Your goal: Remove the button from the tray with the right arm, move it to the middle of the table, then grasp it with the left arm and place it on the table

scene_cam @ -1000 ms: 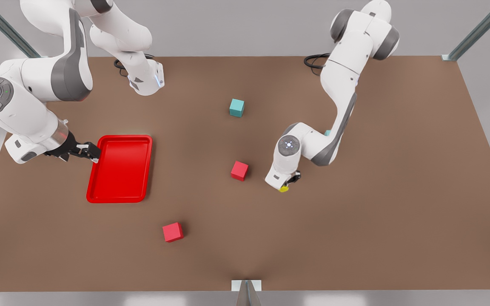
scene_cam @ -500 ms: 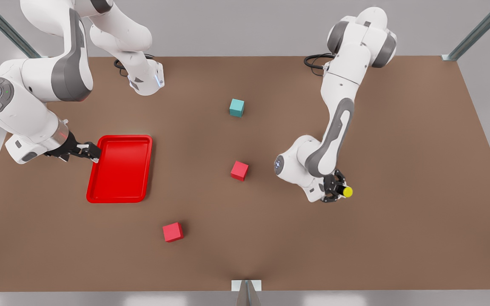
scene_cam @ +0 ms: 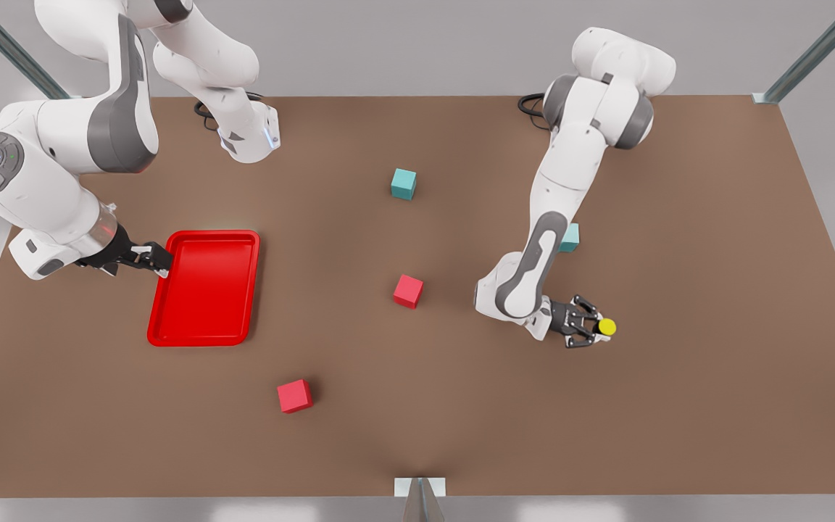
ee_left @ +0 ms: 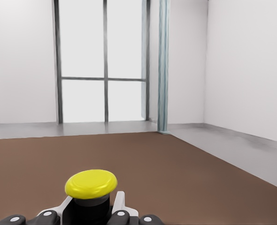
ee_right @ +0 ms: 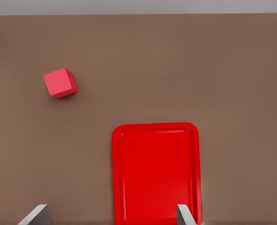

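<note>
You can see the left gripper (scene_cam: 594, 330) with its fingers clenched on the tiny round yellow button (scene_cam: 607, 327), held above the brown tabletop (scene_cam: 715, 304). The right gripper (scene_cam: 158, 261), fingers spread wide, waits at the empty bright red tray (scene_cam: 204, 337). Only setting it down remains, I think.

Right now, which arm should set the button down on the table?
Left. The left gripper already grips the button by its dark base, low over bare table on the front view's right. The right gripper waits open at the edge of the tray, far from the button.
</note>
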